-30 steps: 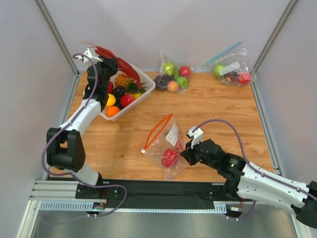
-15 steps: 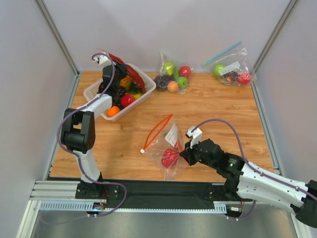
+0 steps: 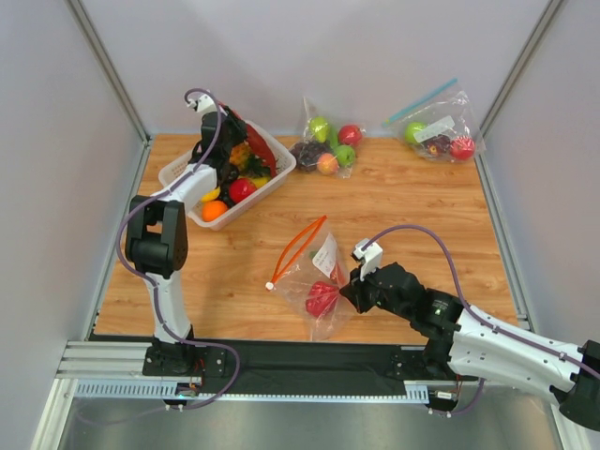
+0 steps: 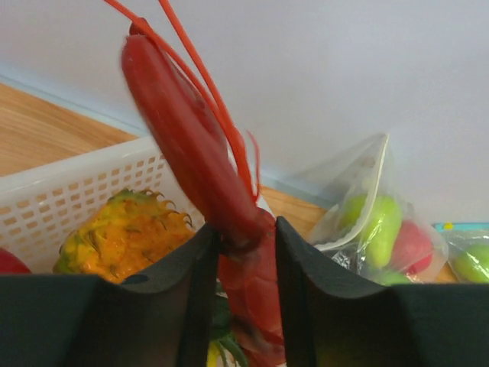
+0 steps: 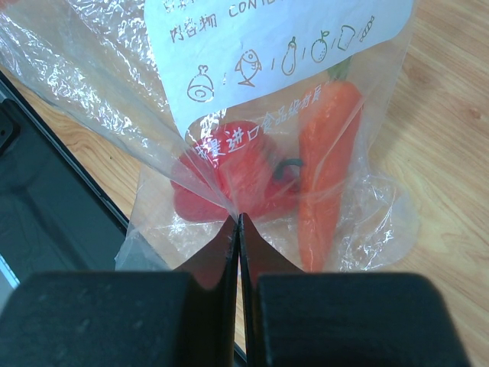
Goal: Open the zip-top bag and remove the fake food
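The zip-top bag lies near the table's front middle, its orange-red zip strip spread open. A red pepper-like piece and an orange carrot show inside it, under a white label. My right gripper is shut, pinching the bag's clear plastic at its near side. The dark-red lobster slants over the white basket at the back left. My left gripper is opening around the lobster's body, both fingers touching it.
The basket holds a pineapple and small round fruits. A clear bag of green apples and grapes sits at the back middle, and a blue-zipped bag at the back right. Grey walls enclose the table on three sides.
My left arm has swung right and down, bringing the lobster from above the basket's far-left corner to lie over the fruit. The right arm and the bag have not moved.
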{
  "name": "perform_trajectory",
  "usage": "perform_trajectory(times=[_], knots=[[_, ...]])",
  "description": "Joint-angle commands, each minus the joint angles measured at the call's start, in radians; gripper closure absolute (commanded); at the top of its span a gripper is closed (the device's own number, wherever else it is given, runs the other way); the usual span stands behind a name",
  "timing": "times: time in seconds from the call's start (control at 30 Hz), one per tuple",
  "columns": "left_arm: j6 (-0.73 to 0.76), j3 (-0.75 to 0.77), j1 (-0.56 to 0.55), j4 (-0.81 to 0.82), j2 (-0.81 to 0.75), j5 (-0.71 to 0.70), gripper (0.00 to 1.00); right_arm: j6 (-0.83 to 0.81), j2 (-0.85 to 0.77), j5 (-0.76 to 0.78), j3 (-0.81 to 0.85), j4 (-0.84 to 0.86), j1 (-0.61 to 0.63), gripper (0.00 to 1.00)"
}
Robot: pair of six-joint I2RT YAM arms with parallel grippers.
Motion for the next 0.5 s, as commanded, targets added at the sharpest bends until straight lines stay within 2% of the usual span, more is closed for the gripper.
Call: perform_trajectory(times=[0.0, 0.1, 0.17, 0.2, 0.23, 0.37, 0.4, 0.47], knots=[[0.007, 0.036, -0.006, -0.077, -0.016, 0.036, 0.57, -0.013, -0.006, 0.000, 0.007, 0.027, -0.006, 1.00], [0.012, 0.011, -0.005, -0.088, -0.037, 0.048, 0.42, -0.019, -0.014, 0.008, 0.009, 0.024, -0.004, 1.00], [0.018, 0.000, -0.006, -0.086, -0.055, 0.050, 0.38, -0.022, -0.019, 0.015, 0.012, 0.018, -0.006, 1.00], [0.021, -0.006, -0.005, -0.089, -0.063, 0.051, 0.19, -0.025, -0.020, 0.017, 0.014, 0.012, -0.006, 1.00], [0.027, -0.012, -0.005, -0.091, -0.068, 0.051, 0.15, -0.028, -0.023, 0.018, 0.017, 0.010, -0.006, 1.00], [0.029, -0.040, -0.002, -0.105, -0.117, 0.062, 0.13, -0.031, -0.038, 0.029, 0.021, 0.001, -0.006, 1.00], [0.032, -0.053, -0.002, -0.109, -0.129, 0.061, 0.05, -0.033, -0.038, 0.029, 0.023, -0.004, -0.006, 1.00], [0.044, -0.069, -0.002, -0.115, -0.169, 0.062, 0.04, -0.038, -0.043, 0.035, 0.027, -0.007, -0.006, 1.00]])
